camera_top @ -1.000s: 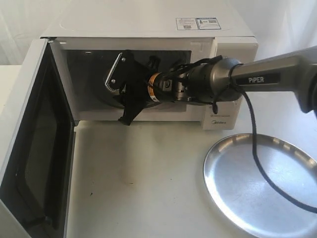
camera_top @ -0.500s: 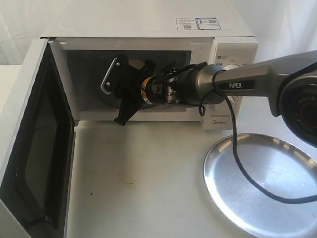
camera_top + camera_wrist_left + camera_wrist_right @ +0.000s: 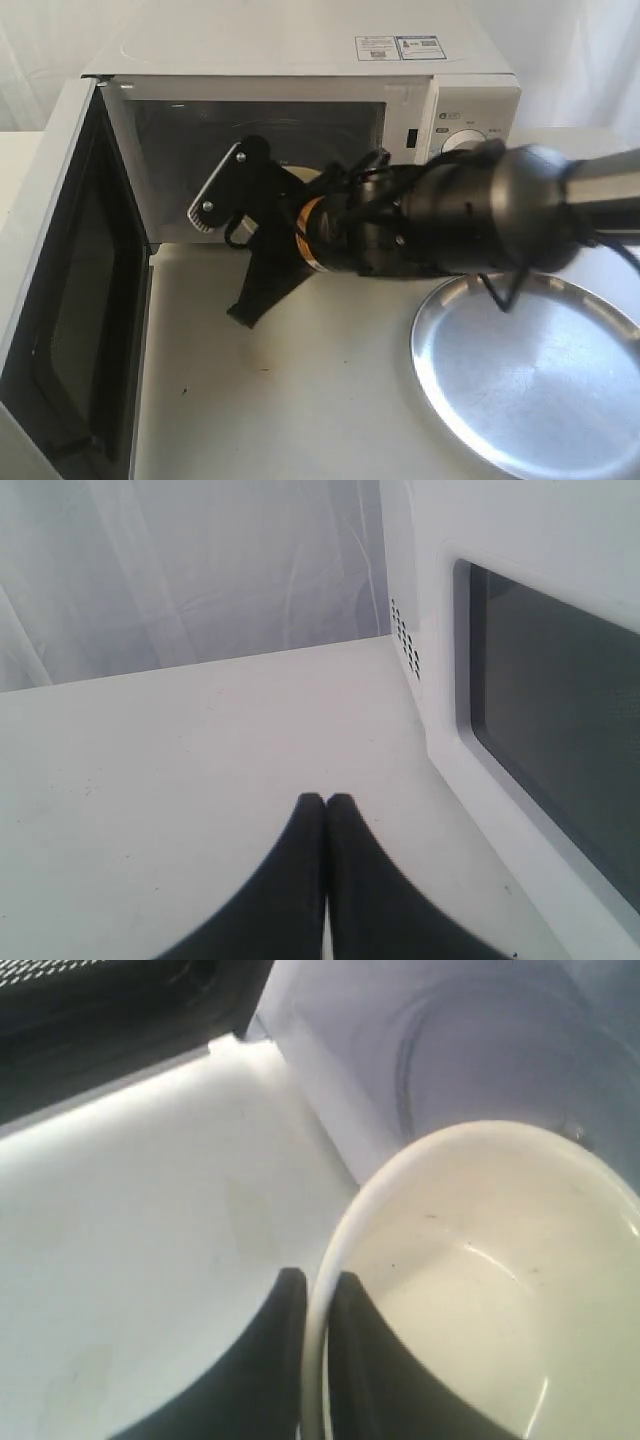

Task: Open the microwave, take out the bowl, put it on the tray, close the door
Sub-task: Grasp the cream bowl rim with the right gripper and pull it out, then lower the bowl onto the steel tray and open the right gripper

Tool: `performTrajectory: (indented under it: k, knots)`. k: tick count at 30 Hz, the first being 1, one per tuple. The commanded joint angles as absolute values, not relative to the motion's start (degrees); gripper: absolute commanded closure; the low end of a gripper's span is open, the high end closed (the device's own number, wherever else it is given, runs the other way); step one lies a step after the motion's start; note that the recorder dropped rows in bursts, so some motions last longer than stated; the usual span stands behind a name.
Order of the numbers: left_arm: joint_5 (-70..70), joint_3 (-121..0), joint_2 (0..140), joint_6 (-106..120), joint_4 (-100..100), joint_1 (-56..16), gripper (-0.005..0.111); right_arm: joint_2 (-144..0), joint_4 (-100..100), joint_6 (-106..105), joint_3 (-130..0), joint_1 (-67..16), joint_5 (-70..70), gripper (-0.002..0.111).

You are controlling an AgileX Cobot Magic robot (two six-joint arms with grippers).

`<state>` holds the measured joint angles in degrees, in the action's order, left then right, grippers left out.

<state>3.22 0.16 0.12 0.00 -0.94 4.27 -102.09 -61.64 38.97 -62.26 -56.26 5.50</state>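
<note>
The white microwave (image 3: 300, 40) stands at the back with its door (image 3: 60, 280) swung wide open to the left. My right gripper (image 3: 318, 1278) is shut on the rim of the cream-white bowl (image 3: 480, 1290), one finger inside and one outside. The bowl hangs just in front of the cavity, above the table. In the exterior view my right arm (image 3: 470, 215) hides most of it; only a cream sliver of the bowl (image 3: 303, 173) shows. The silver tray (image 3: 530, 380) lies at the front right, bare. My left gripper (image 3: 326, 798) is shut on nothing, low over the table beside the door (image 3: 440, 680).
The open door blocks the left side of the table. The glass turntable (image 3: 480, 1050) shows inside the cavity behind the bowl. The control panel with knobs (image 3: 470, 135) sits at the microwave's right. A white curtain hangs behind.
My right arm has drawn back out of the microwave cavity, toward the front and lower, carrying the bowl with it. The door and tray have not moved.
</note>
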Motion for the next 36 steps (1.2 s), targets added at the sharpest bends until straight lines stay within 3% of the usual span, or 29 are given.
performTrajectory:
  k: [1, 4, 8, 19, 23, 31, 34, 36]
  knots:
    - [3.4, 0.0, 0.0, 0.0, -0.5, 4.2, 0.107, -90.6, -61.3, 49.1, -52.6, -60.4, 22.4, 0.108]
    - [3.4, 0.0, 0.0, 0.0, -0.5, 4.2, 0.107, -84.5, -61.3, 55.2, -46.4, -61.6, 35.5, 0.108]
    - [3.4, 0.0, 0.0, 0.0, -0.5, 4.2, 0.107, -80.0, -64.5, 64.8, -37.6, -61.6, 42.3, 0.108]
    - [3.4, 0.0, 0.0, 0.0, -0.5, 4.2, 0.107, -79.6, -95.7, 100.9, -18.4, -59.2, 38.1, 0.108]
    - [3.4, 0.0, 0.0, 0.0, -0.5, 4.2, 0.107, -79.6, -99.9, 104.2, -18.3, -55.9, 29.0, 0.108]
    - [3.4, 0.0, 0.0, 0.0, -0.5, 4.2, 0.107, -79.6, -99.9, 104.7, -18.2, -55.9, 30.4, 0.108]
    - [3.4, 0.0, 0.0, 0.0, -0.5, 4.2, 0.107, -79.6, -99.9, 106.9, -18.1, -55.9, 31.9, 0.094]
    - [3.4, 0.0, 0.0, 0.0, -0.5, 4.2, 0.107, -79.6, -99.9, 106.9, -18.1, -55.9, 31.9, 0.073]
